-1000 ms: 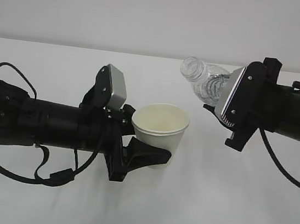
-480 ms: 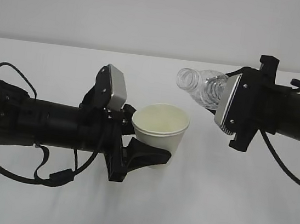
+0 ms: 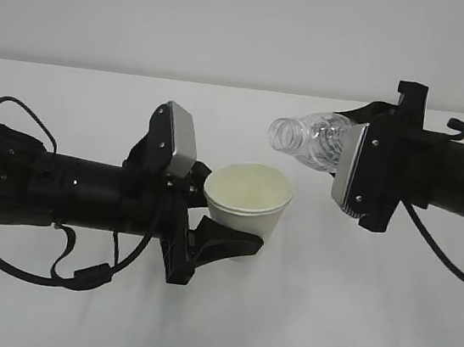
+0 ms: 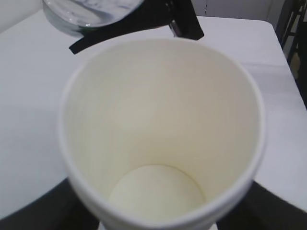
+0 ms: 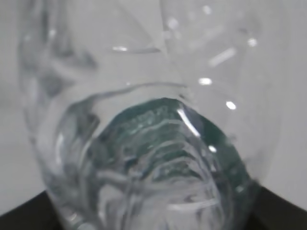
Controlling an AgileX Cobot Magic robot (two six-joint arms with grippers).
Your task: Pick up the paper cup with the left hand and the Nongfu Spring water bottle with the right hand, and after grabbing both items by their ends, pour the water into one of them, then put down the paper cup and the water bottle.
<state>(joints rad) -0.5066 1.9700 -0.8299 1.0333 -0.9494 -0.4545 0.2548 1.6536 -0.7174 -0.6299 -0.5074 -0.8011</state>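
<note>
the pouring step is on. the left pincer [image 3: 232, 240] grips the paper cup [image 3: 248, 200] low down, upright above the counter [image 3: 323, 322]. the right pincer [image 3: 354, 168] grips the water bottle [image 3: 309, 138] by its back end. next the bottle must tip more, right over the cup. the bottle has tipped flatter than before, its mouth lower and nearer the cup.

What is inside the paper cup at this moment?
The paper cup looks empty: its cream walls and round bottom show no water. The bottle's mouth is beside it, with no stream visible. Nothing covers the inside.
</note>
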